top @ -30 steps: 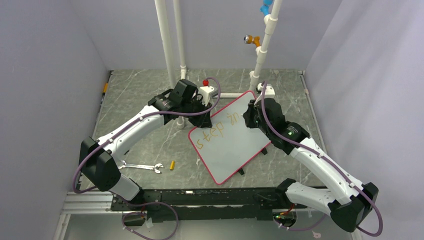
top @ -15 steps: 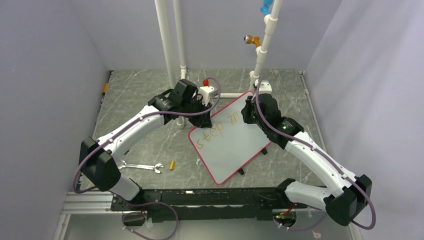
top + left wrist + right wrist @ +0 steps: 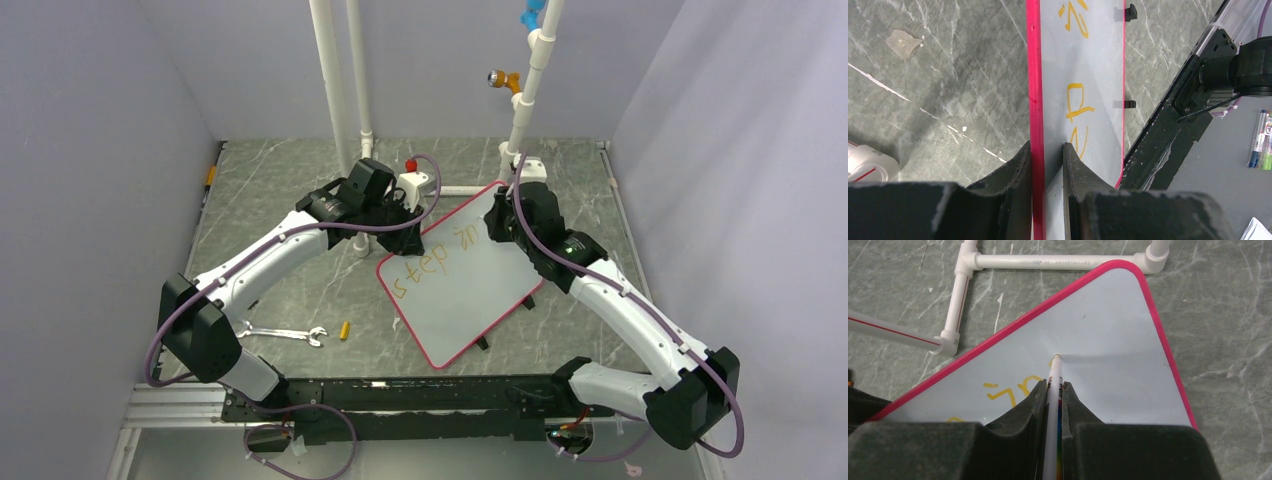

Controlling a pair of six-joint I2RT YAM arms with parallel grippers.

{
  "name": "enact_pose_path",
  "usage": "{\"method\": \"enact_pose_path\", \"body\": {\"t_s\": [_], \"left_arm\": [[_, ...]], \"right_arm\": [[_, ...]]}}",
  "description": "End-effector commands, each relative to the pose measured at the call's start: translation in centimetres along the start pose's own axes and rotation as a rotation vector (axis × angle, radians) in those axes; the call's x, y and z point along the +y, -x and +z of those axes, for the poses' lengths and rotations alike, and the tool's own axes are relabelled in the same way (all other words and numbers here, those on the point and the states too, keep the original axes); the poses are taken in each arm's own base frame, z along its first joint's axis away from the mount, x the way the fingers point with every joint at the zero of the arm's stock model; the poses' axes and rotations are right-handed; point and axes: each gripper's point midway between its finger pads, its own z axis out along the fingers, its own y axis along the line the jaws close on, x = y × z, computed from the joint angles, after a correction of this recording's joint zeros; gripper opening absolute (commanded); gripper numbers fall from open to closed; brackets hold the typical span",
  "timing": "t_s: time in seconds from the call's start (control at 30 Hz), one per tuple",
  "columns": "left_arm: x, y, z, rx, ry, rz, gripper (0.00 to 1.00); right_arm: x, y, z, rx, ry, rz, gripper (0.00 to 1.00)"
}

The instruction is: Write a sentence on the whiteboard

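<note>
1. Since a moment ago the right arm (image 3: 600, 285) has reached a bit further toward the far corner of the whiteboard (image 3: 470, 295). The left arm (image 3: 265, 255) has not budged.
2. The right jaws are squeezed shut on a thin white marker (image 3: 1054, 371). Its tip looks to be touching the board, just past the last yellow letters.
3. The left jaws are pinched on the board's pink rim, one finger on each side. I can tell that the board leans.
4. The sentence (image 3: 428, 265) is only begun. I can read "step" and the start of another word in orange-yellow, and most of the board is bare white.
5. The board looks thin, stiff and light to me. Its face is smooth and shiny, so it is likely slippery. The rim, where the left jaws have it, seems the best place to hold, because touching the face could smear the ink.
6. The marker looks skinny and light. I think it could twist or slip if pushed hard, so a soft press seems right. A hard push might also shove the board, which is held at one edge only.
7. Two black clips (image 3: 1129, 104) sit on the board's other long edge. White pipes (image 3: 1058, 261) lie on the grey table (image 3: 270, 200) just beyond the corner. A wrench (image 3: 283, 333) lies well off to the left.
</note>
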Motion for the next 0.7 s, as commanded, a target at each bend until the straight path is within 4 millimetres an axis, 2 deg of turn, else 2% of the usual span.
{"method": "enact_pose_path", "body": {"t_s": [0.0, 0.3, 0.67], "left_arm": [[0.8, 1.9, -0.8, -0.07, 0.055, 0.106, 0.0], [0.8, 1.9, -0.8, -0.07, 0.057, 0.105, 0.0], [0.7, 1.9, -0.9, -0.072, 0.059, 0.107, 0.0]], "right_arm": [[0.0, 1.5, 0.4, -0.044, 0.013, 0.004, 0.0], [-0.4, 2.5, 0.4, -0.049, 0.006, 0.001, 0.0], [0.4, 5.0, -2.1, -0.11, 0.05, 0.026, 0.0]]}}
